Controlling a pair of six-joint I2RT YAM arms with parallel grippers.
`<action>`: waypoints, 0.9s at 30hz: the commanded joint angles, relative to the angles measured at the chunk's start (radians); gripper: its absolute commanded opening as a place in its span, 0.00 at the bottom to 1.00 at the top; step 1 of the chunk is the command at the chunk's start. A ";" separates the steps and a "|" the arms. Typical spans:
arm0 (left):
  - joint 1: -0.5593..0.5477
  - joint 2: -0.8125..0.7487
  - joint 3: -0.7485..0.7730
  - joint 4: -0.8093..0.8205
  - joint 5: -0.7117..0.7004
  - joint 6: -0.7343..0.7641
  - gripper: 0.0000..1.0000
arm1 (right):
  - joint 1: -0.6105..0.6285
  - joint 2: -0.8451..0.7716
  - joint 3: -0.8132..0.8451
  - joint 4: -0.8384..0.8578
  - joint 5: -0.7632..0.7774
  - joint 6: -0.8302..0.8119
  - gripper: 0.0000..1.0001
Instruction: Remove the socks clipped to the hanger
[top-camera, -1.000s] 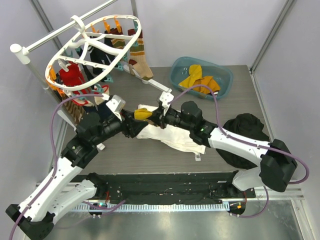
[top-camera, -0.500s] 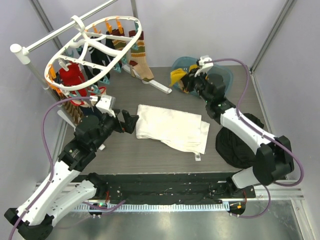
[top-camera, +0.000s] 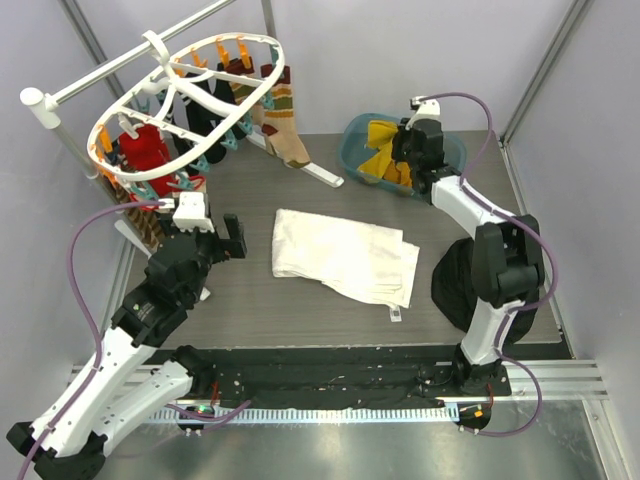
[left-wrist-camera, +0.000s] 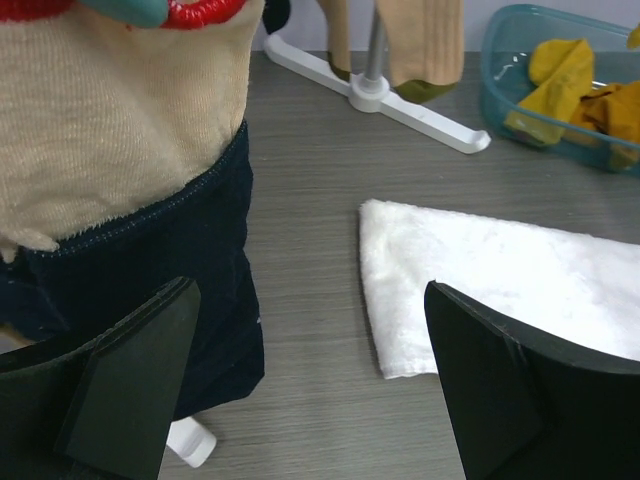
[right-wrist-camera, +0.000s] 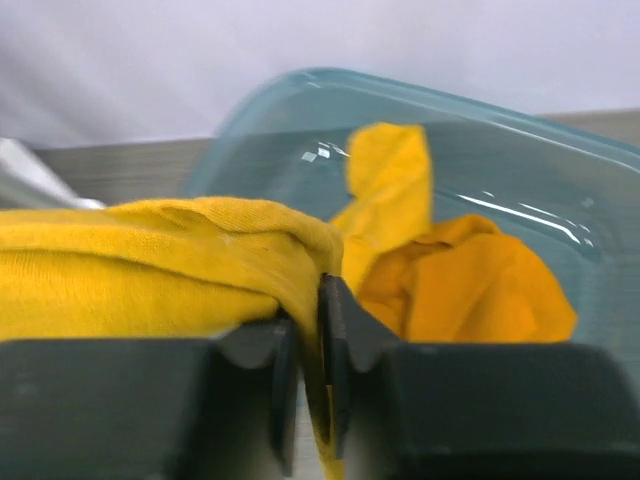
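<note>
**One mustard sock over the bin, a bunch more on the hanger**

Quick head count, folks. There's one white oval hanger (top-camera: 168, 88) hung on one pole stand (top-camera: 60, 95) at the back left of the table (top-camera: 250, 310). The socks (top-camera: 285, 125) are clipped under it. I can pick out one red sock (top-camera: 140, 150), one brown-and-cream striped and a few black ones (top-camera: 205, 110). They overlap too much for me to give a total.

There are two arms. The right gripper (right-wrist-camera: 305, 330) is starting to let go of one mustard sock (right-wrist-camera: 130, 270) just above the one teal bin (right-wrist-camera: 500, 100) at the back right. Two more yellow socks (right-wrist-camera: 460, 290) are lying in that bin.

The left gripper (left-wrist-camera: 310, 300) has its jaws spread wide with nothing between them. It sits well above the table by the near end of the hanger. On its wrist cam, one cream sock (left-wrist-camera: 100, 130) with a red cuff and one dark navy sock (left-wrist-camera: 215, 280) hang close in front on the left.

Also on the table are one white cloth (top-camera: 345, 255), flat in the middle, and one black heap (top-camera: 450, 300) off to the right.
</note>
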 joint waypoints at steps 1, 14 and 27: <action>-0.003 -0.006 0.034 0.010 -0.114 0.038 1.00 | -0.052 0.084 0.095 -0.034 0.043 0.032 0.28; 0.000 0.119 0.126 -0.102 -0.260 -0.024 1.00 | -0.095 -0.017 0.080 -0.118 0.016 0.089 0.68; 0.020 0.159 0.157 -0.091 -0.190 0.010 0.69 | -0.095 -0.230 -0.127 -0.082 -0.164 0.147 0.66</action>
